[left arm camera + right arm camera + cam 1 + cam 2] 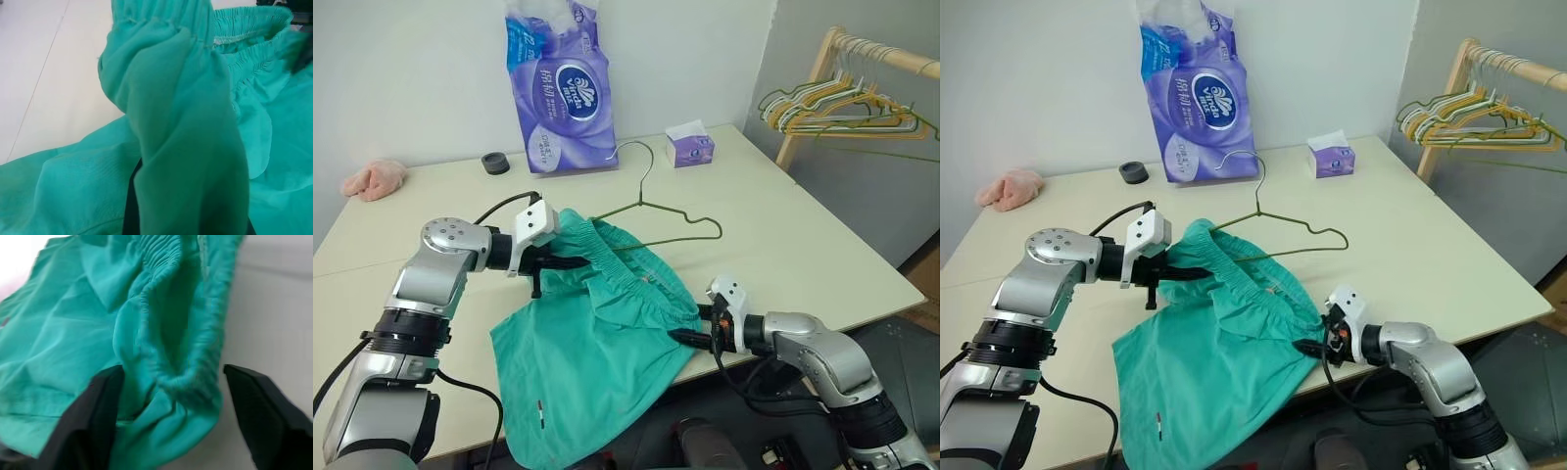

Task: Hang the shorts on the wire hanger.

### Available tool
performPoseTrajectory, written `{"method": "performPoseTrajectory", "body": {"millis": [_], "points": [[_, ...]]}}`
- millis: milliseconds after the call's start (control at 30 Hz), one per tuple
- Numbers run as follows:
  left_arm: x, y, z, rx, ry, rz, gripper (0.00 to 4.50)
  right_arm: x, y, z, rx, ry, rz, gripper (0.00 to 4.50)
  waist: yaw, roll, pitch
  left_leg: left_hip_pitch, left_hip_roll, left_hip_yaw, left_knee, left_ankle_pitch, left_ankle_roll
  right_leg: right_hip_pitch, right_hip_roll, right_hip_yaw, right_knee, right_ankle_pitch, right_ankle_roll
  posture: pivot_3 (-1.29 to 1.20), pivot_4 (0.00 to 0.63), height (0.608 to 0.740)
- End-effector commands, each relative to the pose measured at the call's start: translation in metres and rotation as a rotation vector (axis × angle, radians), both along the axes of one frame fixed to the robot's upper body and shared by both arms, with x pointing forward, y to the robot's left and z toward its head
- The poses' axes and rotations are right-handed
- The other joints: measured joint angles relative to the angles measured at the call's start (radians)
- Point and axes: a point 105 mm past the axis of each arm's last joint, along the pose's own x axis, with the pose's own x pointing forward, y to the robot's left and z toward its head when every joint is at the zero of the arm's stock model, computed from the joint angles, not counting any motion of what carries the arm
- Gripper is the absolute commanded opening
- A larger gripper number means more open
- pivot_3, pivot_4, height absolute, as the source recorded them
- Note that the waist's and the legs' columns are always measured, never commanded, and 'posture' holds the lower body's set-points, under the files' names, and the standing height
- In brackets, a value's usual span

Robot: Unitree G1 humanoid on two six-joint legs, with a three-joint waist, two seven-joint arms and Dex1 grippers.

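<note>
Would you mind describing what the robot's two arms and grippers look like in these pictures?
Both arms are silver-grey metal with rounded joint housings and black ribbed bands near the base. Each wrist carries a white angular block. The left gripper and right gripper each have two black fingers. Black cables loop along both arms, and a small orange-red spot shows by the right wrist block.

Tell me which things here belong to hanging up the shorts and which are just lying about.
Belongs to the job:
- shorts, pinched by the left gripper
- wire hanger on the table
- right gripper, jaws open around the waistband

Just lying about:
- purple tissue pack
- tissue box
- pink cloth
- black ring
- hangers on the wooden rack
</note>
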Motion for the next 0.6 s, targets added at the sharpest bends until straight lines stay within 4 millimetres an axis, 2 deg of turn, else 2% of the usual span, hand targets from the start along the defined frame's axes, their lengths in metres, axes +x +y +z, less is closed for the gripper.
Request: {"method": "performPoseTrajectory", "body": {"millis": [33,233,400,600], "points": [[0.000,0.005,0.021,-0.025,-0.067,0.016,0.00,0.002,0.001,0.014,0.041,-0.051,-0.003,2.11,0.000,0.000,0.000,0.000,0.000,0.000,0.000,0.000,0.000,0.000,0.000,0.000,0.000,0.000,0.000,-0.27,0.020,0.740],[-0.004,0.014,0.034,-0.067,-0.076,0.058,0.00,0.008,-0.010,0.022,0.054,-0.091,-0.016,0.02,-0.001,0.000,0.000,0.000,0.000,0.000,0.000,0.000,0.000,0.000,0.000,0.000,0.000,0.000,0.000,-0.27,0.016,0.740],[-0.026,0.010,0.056,-0.140,-0.030,0.002,0.00,0.030,-0.031,0.037,0.077,-0.107,-0.092,0.02,-0.003,0.000,0.000,0.000,0.000,0.000,0.000,0.000,0.000,0.000,0.000,0.000,0.000,0.000,0.000,-0.27,0.014,0.740],[-0.051,-0.006,0.076,-0.158,-0.010,-0.113,0.00,0.036,-0.055,0.049,0.088,-0.059,-0.027,0.02,0.001,0.000,0.000,0.000,0.000,0.000,0.000,0.000,0.000,0.000,0.000,0.000,0.000,0.000,0.000,-0.26,0.012,0.740]]}}
